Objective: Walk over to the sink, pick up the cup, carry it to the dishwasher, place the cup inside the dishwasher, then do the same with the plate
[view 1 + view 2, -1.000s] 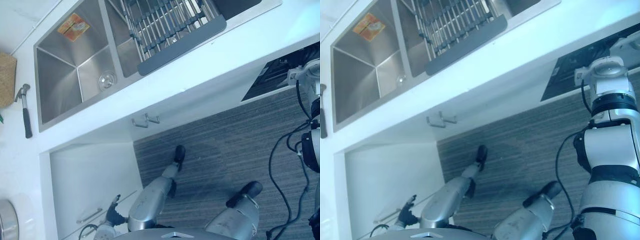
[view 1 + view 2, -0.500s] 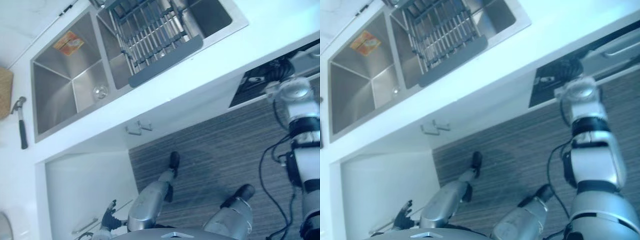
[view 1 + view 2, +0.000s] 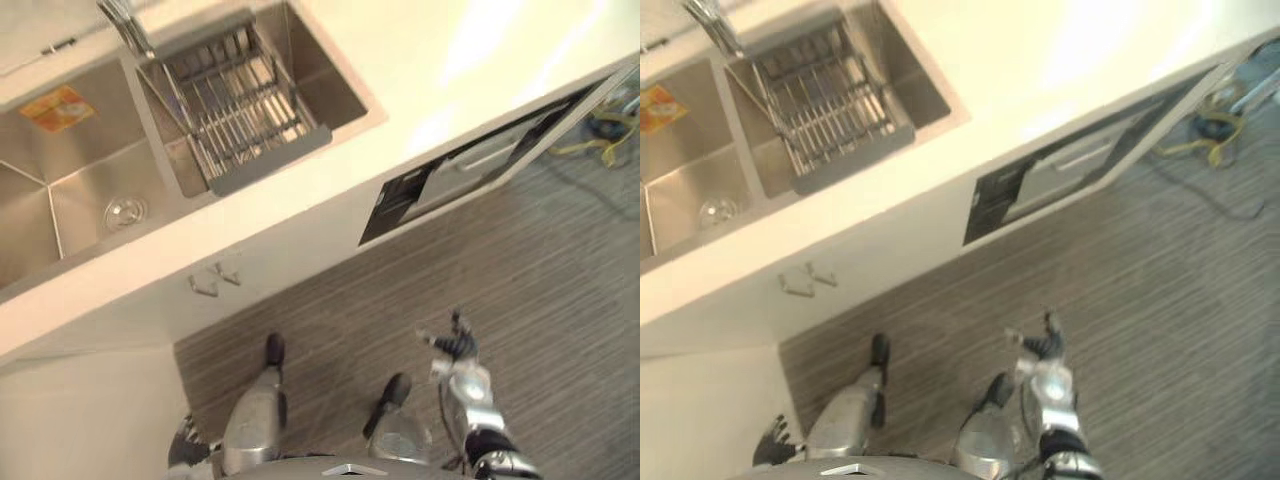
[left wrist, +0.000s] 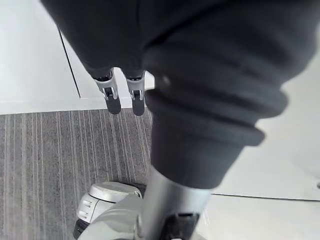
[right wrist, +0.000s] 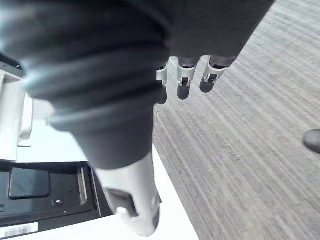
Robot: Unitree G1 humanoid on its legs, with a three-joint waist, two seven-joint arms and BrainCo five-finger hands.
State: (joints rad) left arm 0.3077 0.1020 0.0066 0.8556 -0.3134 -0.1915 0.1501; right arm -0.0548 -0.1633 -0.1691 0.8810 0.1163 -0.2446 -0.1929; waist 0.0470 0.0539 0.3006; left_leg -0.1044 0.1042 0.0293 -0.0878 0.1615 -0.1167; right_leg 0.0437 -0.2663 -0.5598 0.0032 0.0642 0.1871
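Hanging released and holding nothing: left robot hand [image 4: 113,98] and right robot hand [image 5: 182,83], both below the sink [image 3: 95,205]. Cannot tell where cup or plate is lying. Risking a blind reach into the sink's rack [image 3: 238,110], or clipping the dishwasher [image 3: 470,165] right of the sink while turning.

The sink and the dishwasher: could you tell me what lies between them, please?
In the left eye view, bare counter and plain white cabinet front separate the sink from the dishwasher.
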